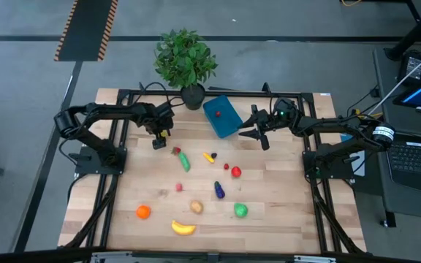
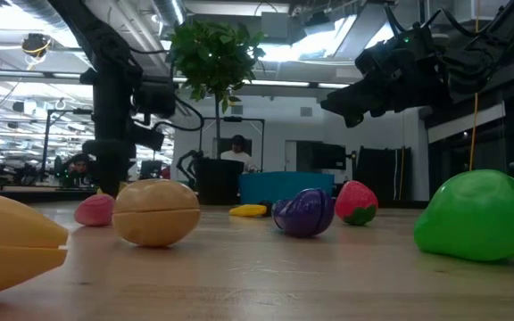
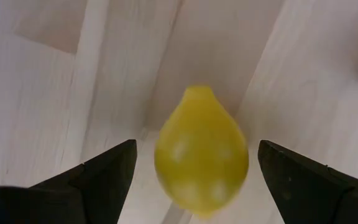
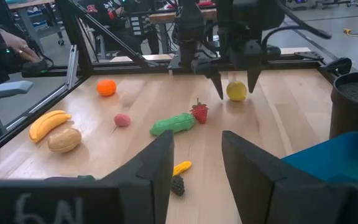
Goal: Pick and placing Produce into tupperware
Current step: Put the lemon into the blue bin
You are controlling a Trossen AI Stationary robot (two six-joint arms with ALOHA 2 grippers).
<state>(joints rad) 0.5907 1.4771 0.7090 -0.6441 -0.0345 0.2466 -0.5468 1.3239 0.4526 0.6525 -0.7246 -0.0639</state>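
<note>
My left gripper [image 1: 158,140] hangs over the far left part of the table, pointing down and open. Its fingers stand on either side of the yellow lemon [image 3: 201,152] without touching it; the lemon [image 4: 236,91] rests on the wood. My right gripper [image 1: 258,134] is only partly open and hovers just right of the blue tupperware [image 1: 221,117], whose corner shows in the right wrist view [image 4: 334,158]. Other produce lies scattered: cucumber [image 1: 184,161], strawberry [image 1: 176,150], eggplant [image 1: 218,190], potato [image 1: 196,207], green apple [image 1: 240,210], orange [image 1: 143,212], banana [image 1: 183,228], red berries [image 1: 235,172].
A leafy potted plant [image 1: 186,62] stands at the far edge, its dark pot [image 4: 356,102] beside the tupperware. A black frame [image 1: 218,93] runs round the table. In the room beyond are a seated person [image 2: 236,152] and a person's hand [image 4: 23,51].
</note>
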